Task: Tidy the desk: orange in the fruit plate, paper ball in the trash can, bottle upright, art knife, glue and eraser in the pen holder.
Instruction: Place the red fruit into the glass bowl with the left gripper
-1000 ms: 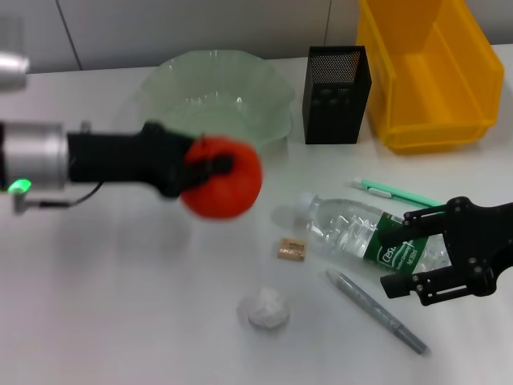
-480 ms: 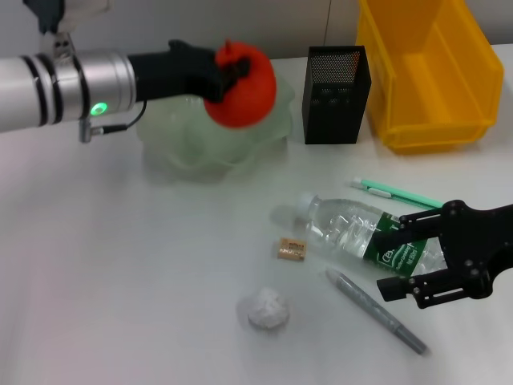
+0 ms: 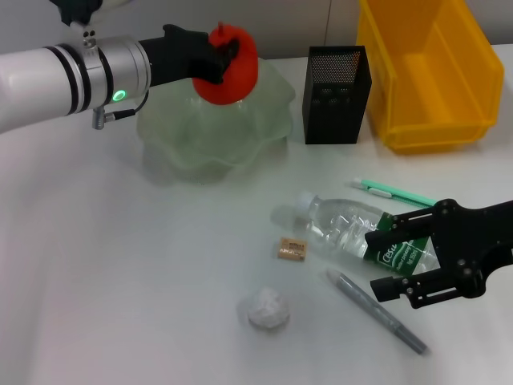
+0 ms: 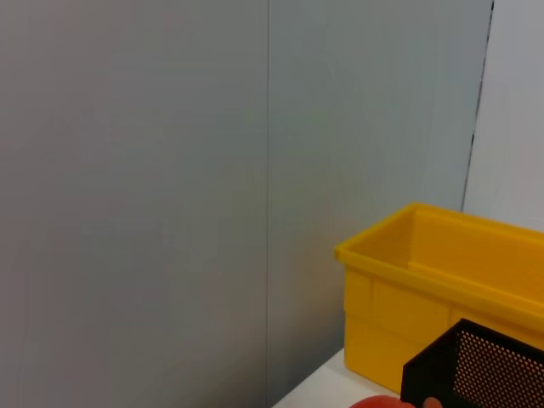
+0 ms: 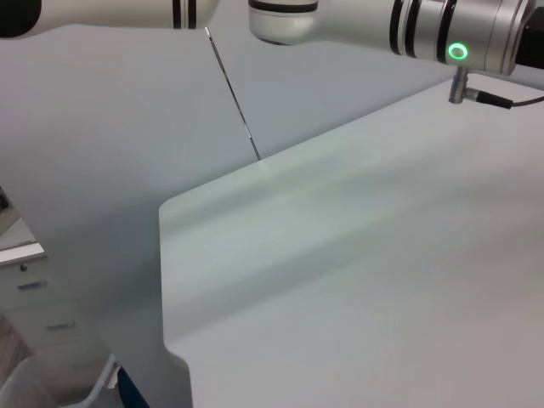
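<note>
My left gripper (image 3: pixel 218 54) is shut on the orange (image 3: pixel 237 70) and holds it over the back of the pale green fruit plate (image 3: pixel 200 148). A sliver of the orange (image 4: pixel 382 402) shows in the left wrist view. The clear bottle (image 3: pixel 341 231) lies on its side, cap toward the plate. My right gripper (image 3: pixel 379 265) is open, one finger on each side of the bottle's green label. The paper ball (image 3: pixel 267 309) and the small tan eraser (image 3: pixel 291 249) lie in front. A green-white stick (image 3: pixel 394 192) and a grey pen-shaped stick (image 3: pixel 377 311) flank the bottle; which is art knife or glue I cannot tell.
The black mesh pen holder (image 3: pixel 337 95) stands right of the plate, and a yellow bin (image 3: pixel 429 76) stands beyond it at the back right. Both appear in the left wrist view: pen holder (image 4: pixel 480 365), bin (image 4: pixel 442 272). The right wrist view shows the left arm (image 5: pixel 425 30) over the table.
My left arm has carried the orange back, from over the table's middle to above the fruit plate. My right gripper has edged slightly left along the bottle.
</note>
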Available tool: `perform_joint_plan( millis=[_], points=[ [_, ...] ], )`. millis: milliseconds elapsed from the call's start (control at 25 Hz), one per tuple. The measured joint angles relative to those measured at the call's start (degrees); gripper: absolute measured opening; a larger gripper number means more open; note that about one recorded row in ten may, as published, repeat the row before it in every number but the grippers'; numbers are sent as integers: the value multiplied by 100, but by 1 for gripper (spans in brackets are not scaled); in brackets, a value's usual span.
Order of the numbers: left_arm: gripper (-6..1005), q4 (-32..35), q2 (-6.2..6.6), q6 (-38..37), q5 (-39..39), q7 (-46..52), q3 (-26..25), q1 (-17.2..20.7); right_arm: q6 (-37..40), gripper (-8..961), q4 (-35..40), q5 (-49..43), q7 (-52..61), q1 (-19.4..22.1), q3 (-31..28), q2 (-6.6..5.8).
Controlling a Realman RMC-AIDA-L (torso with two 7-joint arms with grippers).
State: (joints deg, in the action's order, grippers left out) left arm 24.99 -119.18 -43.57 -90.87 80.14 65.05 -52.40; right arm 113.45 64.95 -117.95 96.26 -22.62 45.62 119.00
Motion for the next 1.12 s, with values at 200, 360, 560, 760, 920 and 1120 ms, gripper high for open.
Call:
perform_joint_plan(
  millis=[200, 360, 560, 760, 920, 1120],
  points=[
    [77, 9, 0, 153, 198, 1, 167, 8, -13, 669, -39, -9, -15, -10, 0, 0],
    [86, 17, 0, 385, 431, 2, 379, 36, -16, 668, -61, -14, -27, -13, 0, 0],
    [186, 23, 0, 464, 462, 2, 472, 67, -17, 667, -86, -17, -63, -18, 0, -5],
    [345, 53, 0, 460, 471, 2, 498, 107, -17, 666, -88, -18, -68, -41, 0, -8],
    [473, 134, 0, 458, 471, -12, 551, 172, -26, 666, -88, -17, -70, -41, 0, -9],
    [638, 412, 5, -78, 472, -42, 553, 410, -32, 665, -85, -17, -70, -56, 0, -9]
  ],
)
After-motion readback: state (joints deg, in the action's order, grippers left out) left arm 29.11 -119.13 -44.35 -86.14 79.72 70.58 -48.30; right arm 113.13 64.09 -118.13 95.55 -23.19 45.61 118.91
